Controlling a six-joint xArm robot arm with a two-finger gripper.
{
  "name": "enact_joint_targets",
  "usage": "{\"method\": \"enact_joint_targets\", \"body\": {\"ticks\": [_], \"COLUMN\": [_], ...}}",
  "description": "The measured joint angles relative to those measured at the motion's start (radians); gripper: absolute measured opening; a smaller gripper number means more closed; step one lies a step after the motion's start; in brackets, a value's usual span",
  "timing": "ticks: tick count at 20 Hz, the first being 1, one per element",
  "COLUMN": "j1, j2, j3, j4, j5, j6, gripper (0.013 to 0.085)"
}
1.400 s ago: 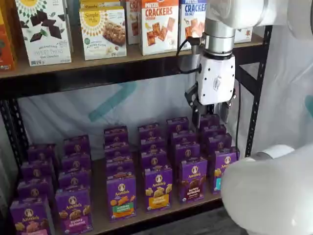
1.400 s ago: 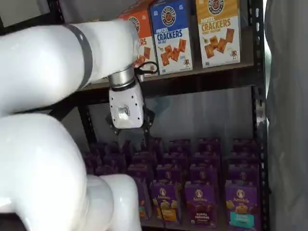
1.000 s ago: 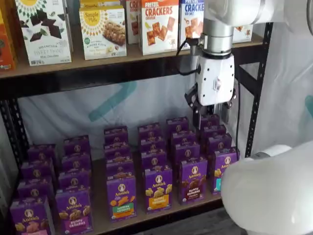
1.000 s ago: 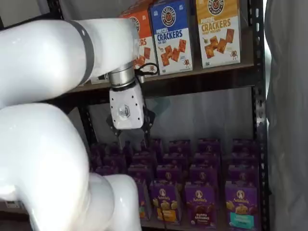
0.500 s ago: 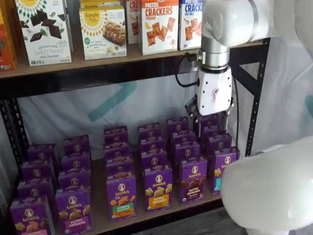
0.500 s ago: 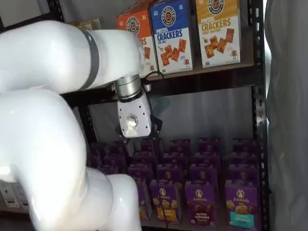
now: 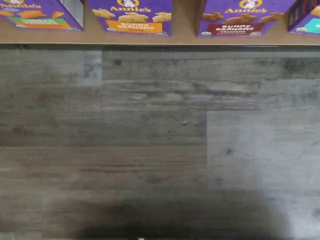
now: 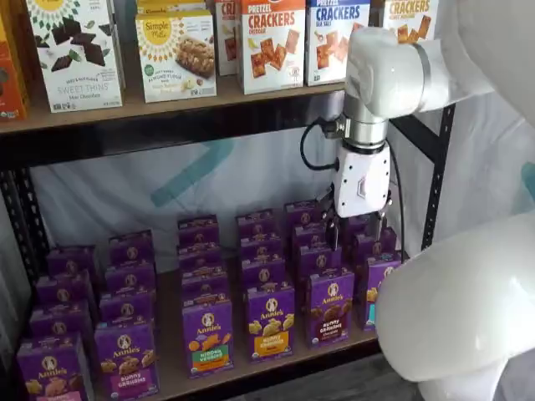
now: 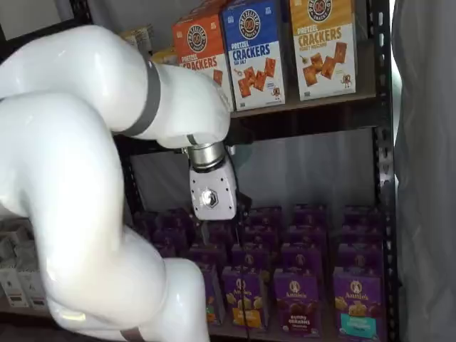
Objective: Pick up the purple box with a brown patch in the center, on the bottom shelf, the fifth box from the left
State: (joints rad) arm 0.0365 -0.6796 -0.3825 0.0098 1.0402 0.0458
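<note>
The purple box with the brown patch [image 8: 328,306] stands upright in the front row of the bottom shelf [image 8: 168,336], between a yellow-patch carton [image 8: 270,321] and a teal-patch carton [image 8: 374,294]. It also shows in a shelf view [image 9: 297,302] and in the wrist view [image 7: 240,15] at the shelf's front edge [image 7: 185,38]. My gripper [image 8: 349,232] hangs above the back rows, behind and above the box and not touching it. Its two black fingers show a gap with nothing in it. It also shows in a shelf view [image 9: 224,226].
Cracker boxes [image 8: 272,42] stand on the upper shelf. A black frame post [image 8: 435,167] is right of the gripper. My white arm fills the lower right [image 8: 460,317] and the left [image 9: 71,178]. Grey plank floor [image 7: 160,140] lies below the shelf.
The gripper has come down closer to the purple boxes and turned a little. The arm's upper links have swung further into both shelf views. No box has moved.
</note>
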Motion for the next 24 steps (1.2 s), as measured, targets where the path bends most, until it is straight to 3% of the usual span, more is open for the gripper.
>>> {"method": "enact_joint_targets", "body": {"ticks": [6, 14, 21, 24], "j1": [-0.036, -0.057, -0.085, -0.096], "j2": [0.116, 0.316, 0.525, 0.604], "j3": [0.033, 0.039, 0.008, -0.015], "j4": [0.021, -0.015, 0.046, 0.038], "j5": [-0.157, -0.352, -0.531, -0.592], "j6": [-0.051, -0.051, -0.134, -0.140], "gripper": [0.0850, 0.0850, 0.0850, 0.0850]}}
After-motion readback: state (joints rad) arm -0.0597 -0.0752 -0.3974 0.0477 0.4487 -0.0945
